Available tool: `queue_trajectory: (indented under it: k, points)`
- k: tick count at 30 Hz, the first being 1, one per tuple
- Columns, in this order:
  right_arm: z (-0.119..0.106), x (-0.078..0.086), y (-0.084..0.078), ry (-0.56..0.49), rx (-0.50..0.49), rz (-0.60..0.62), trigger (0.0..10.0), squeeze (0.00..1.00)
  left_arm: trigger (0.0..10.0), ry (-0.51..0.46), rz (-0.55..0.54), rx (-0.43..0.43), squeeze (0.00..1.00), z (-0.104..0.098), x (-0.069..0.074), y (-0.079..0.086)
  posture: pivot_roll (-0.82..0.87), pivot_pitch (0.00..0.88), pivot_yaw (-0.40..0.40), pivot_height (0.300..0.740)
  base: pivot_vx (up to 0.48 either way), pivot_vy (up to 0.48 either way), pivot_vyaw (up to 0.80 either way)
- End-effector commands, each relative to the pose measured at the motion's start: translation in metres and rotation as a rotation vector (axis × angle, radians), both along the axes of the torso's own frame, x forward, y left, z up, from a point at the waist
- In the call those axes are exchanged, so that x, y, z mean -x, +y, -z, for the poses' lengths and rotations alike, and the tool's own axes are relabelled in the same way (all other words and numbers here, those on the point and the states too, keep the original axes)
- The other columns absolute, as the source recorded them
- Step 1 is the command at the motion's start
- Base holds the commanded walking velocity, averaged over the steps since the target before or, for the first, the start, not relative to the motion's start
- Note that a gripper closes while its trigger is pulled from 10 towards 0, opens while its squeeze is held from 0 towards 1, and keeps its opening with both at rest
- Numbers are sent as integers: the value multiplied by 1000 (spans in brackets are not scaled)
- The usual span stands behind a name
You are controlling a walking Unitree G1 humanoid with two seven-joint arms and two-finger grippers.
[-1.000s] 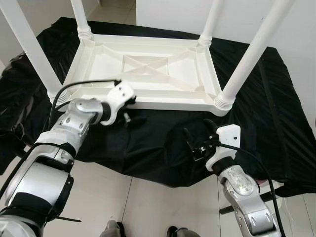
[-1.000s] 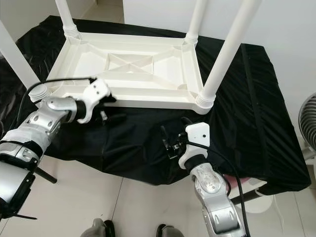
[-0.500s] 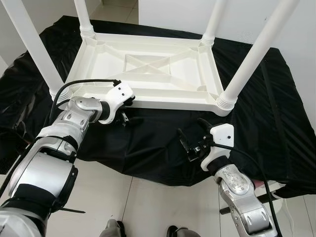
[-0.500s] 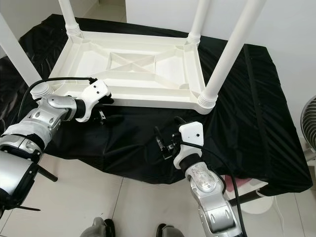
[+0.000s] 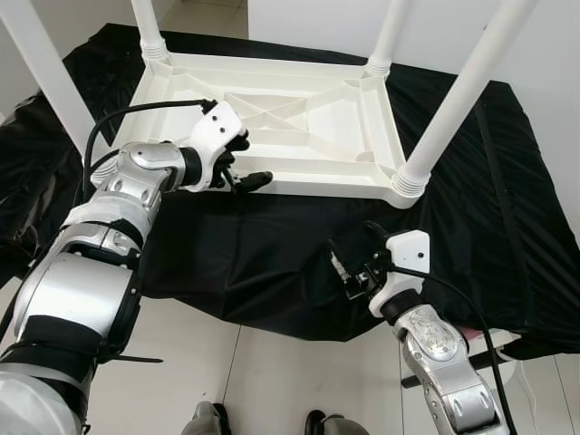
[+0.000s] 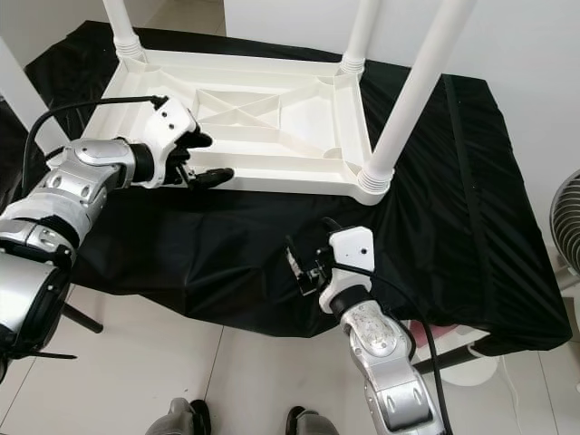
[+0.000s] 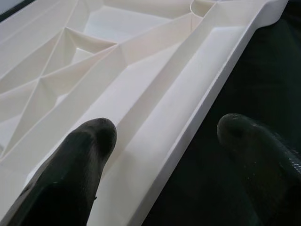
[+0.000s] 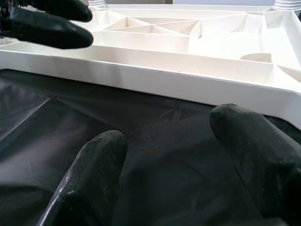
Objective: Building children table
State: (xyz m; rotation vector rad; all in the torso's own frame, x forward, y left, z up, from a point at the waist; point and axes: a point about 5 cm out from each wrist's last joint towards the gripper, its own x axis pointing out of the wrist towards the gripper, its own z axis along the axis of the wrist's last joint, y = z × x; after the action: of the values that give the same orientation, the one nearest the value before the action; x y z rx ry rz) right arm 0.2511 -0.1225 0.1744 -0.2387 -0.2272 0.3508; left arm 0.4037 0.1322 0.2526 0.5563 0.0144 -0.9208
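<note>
Evidently assembly is far along: four legs are seen fitted | children table (image 5: 272,127) lies inverted on black cloth (image 5: 507,208) | left claw (image 5: 237,163) spread astride its near rim, nothing gripped | right claw (image 5: 355,263) open, empty, near that rim | righting judged left.

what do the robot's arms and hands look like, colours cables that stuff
Both arms are jointed silver metal shells with black bands between the segments. Each wrist ends in a white plastic block carrying two long, rounded black fingers. The left hand has a black cable arching from its white block back along the forearm; the right hand has a similar black cable looping down its forearm.
</note>
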Motion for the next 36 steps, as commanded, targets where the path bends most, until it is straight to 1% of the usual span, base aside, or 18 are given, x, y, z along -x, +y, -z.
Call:
queue_trajectory:
  k: [1, 2, 4, 6, 7, 8, 12, 15, 16, 17, 20, 21, 23, 24, 25, 26, 27, 36]
  points:
    - [1, 2, -2, 10, 3, 12, 10000, 0, 10000, -8, -56, -45, 0, 8, -3, -4, -148, 209, 5, 740, 0, 0, 0]
    - [1, 2, -2, 10, 3, 12, 10000, 0, 10000, -8, -56, -45, 0, 8, -3, -4, -148, 209, 5, 740, 0, 0, 0]
    - [0, 3, -1, 5, 4, 11, 10000, 0, 10000, 12, -113, -85, 0, 18, -5, -4, -159, 214, 11, 740, 0, 0, 0]
    - [-1, 3, -1, 4, 4, 12, 10000, 0, 10000, 22, -120, -97, 0, 21, -5, -3, -159, 214, 11, 740, 0, 0, 0]
    - [-1, 3, -2, 3, 5, 17, 10000, 0, 10000, 29, -123, -145, 0, 26, -4, 0, -164, 215, 12, 740, 0, 0, 0]
    - [-1, 4, -3, 3, 6, 22, 10000, 0, 10000, 37, -147, -174, 0, 32, -4, 5, -167, 216, 13, 740, 0, 0, 0]
    - [-1, 5, -4, 4, 8, 27, 10000, 0, 10000, 58, -198, -220, 0, 44, -3, 15, -171, 216, 10, 740, 0, 0, 0]
    - [-1, 5, -4, 5, 9, 25, 10000, 0, 10000, 71, -212, -241, 0, 50, -2, 18, -173, 215, 8, 740, 0, 0, 0]
    - [-1, 5, -4, 4, 10, 23, 10000, 0, 10000, 96, -190, -243, 0, 53, -1, 19, -173, 215, 8, 740, 0, 0, 0]
    - [-1, 5, -4, 4, 10, 23, 10000, 0, 10000, 96, -190, -243, 0, 53, -1, 19, -173, 215, 8, 740, 0, 0, 0]
    - [-2, 5, -4, 4, 12, 21, 10000, 0, 10000, 130, -120, -248, 0, 55, 2, 17, -171, 215, 7, 740, 0, 0, 0]
    - [-2, 5, -4, 3, 12, 20, 10000, 0, 10000, 154, -56, -265, 0, 56, 6, 16, -167, 215, 8, 740, 0, 0, 0]
    - [-2, 5, -4, 4, 12, 19, 10000, 0, 10000, 163, -31, -282, 0, 57, 7, 17, -167, 215, 8, 740, 0, 0, 0]
    - [-2, 4, -4, 5, 12, 19, 10000, 0, 8000, 160, -34, -298, 0, 57, 7, 19, -167, 215, 8, 740, 0, 0, 0]
    - [-2, 4, -4, 5, 12, 19, 10000, 0, 8000, 160, -34, -298, 0, 57, 7, 19, -167, 215, 8, 740, 0, 0, 0]
    - [-2, 4, -4, 5, 11, 19, 10000, 0, 3725, 155, -38, -313, 0, 57, 7, 21, -167, 215, 8, 740, 0, 0, 0]
    - [-2, 4, -3, 6, 11, 19, 10000, 0, 0, 155, -41, -327, 0, 57, 7, 23, -167, 215, 8, 740, 0, 0, 0]
    - [-1, 4, -2, 9, 7, 16, 10000, 0, 0, 155, -41, -357, 0, 59, 8, 28, -148, 220, 10, 740, 0, 0, 0]
